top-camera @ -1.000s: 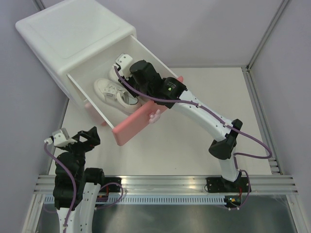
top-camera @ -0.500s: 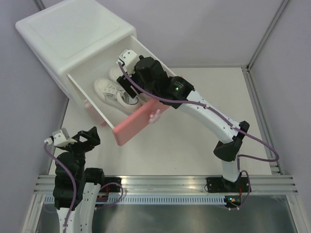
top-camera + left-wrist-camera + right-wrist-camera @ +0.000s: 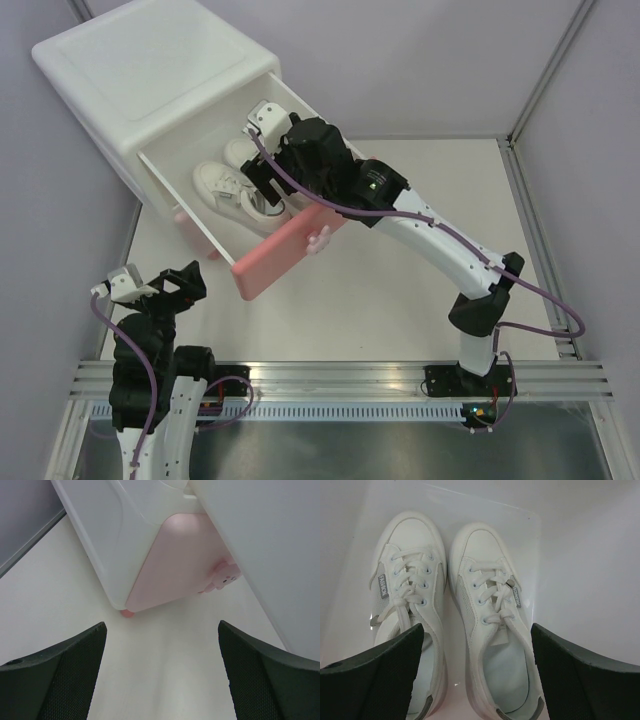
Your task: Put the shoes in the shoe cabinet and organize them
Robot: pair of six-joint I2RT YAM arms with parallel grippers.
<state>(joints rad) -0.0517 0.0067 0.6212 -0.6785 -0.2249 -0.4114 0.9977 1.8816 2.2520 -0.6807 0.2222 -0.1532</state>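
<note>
At lower left of the top view, left end effector hovers over the worktop, well apart from the shoe cabinet. Fingers spread wide, nothing between them. Its wrist camera faces the pale pink lower drawer front, with bunny knob and one pink foot visible.

Centre: upper drawer is pulled out, dark pink front toward the arms. Two white shoes lie inside on their soles, laces up.

Right end effector hangs above the open drawer, directly over the pair. Fingers stand wide, gripping nothing. In its wrist view: left-hand shoe below the left finger, right-hand shoe between the fingers, just beside each other, toes pointing away. Neither finger touches a shoe.
</note>
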